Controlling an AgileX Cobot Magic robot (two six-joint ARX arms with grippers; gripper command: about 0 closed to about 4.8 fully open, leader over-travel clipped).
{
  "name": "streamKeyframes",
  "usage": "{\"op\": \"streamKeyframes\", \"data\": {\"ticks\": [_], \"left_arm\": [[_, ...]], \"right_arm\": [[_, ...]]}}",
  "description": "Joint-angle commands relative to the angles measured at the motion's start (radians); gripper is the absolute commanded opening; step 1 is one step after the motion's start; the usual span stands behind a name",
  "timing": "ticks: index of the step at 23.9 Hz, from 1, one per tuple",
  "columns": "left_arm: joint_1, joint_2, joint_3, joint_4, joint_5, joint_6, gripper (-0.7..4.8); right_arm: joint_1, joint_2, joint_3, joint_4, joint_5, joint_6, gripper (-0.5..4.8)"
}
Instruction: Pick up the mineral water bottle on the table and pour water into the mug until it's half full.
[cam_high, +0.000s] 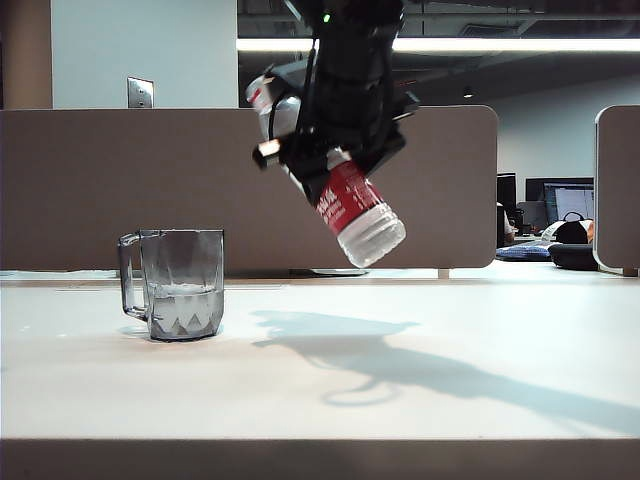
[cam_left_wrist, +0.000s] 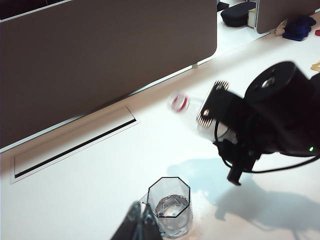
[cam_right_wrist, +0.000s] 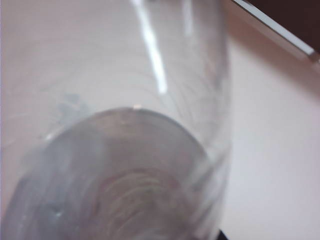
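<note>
In the exterior view, the mineral water bottle (cam_high: 350, 205) was held tilted well above the bench (cam_high: 400, 400) by the right pincer (cam_high: 335, 135), clamped round its middle, base lowest. The mug (cam_high: 182, 285) stood at the left, partly filled with water (cam_high: 185, 305). In the left wrist view, only a dark tip of the left pincer (cam_left_wrist: 139, 225) was seen beside the mug (cam_left_wrist: 170, 206); its opening could not be told. In the right wrist view, the bottle's clear wall (cam_right_wrist: 125, 150) filled much of the frame.
</note>
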Motion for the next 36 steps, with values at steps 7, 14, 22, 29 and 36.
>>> {"op": "streamKeyframes", "data": {"ticks": [7,14,22,29,36], "left_arm": [[0.002,-0.002,0.007,-0.01,0.002,-0.003,-0.05],[0.002,-0.001,0.006,-0.047,0.003,-0.003,-0.05],[0.002,0.0,0.006,-0.092,0.001,-0.003,-0.05],[0.002,0.0,0.006,-0.089,0.001,-0.003,-0.05],[0.002,0.0,0.006,-0.09,0.001,-0.003,-0.05]], "right_arm": [[-0.066,-0.219,-0.235,0.144,-0.058,0.18,2.12],[-0.103,-0.383,-0.704,0.729,-0.071,0.351,2.11],[-0.175,-0.282,-0.845,1.179,-0.175,0.363,2.11],[-0.205,-0.24,-0.845,1.123,-0.211,0.22,2.35],[-0.205,-0.239,-0.845,1.084,-0.241,0.182,2.59]]}}
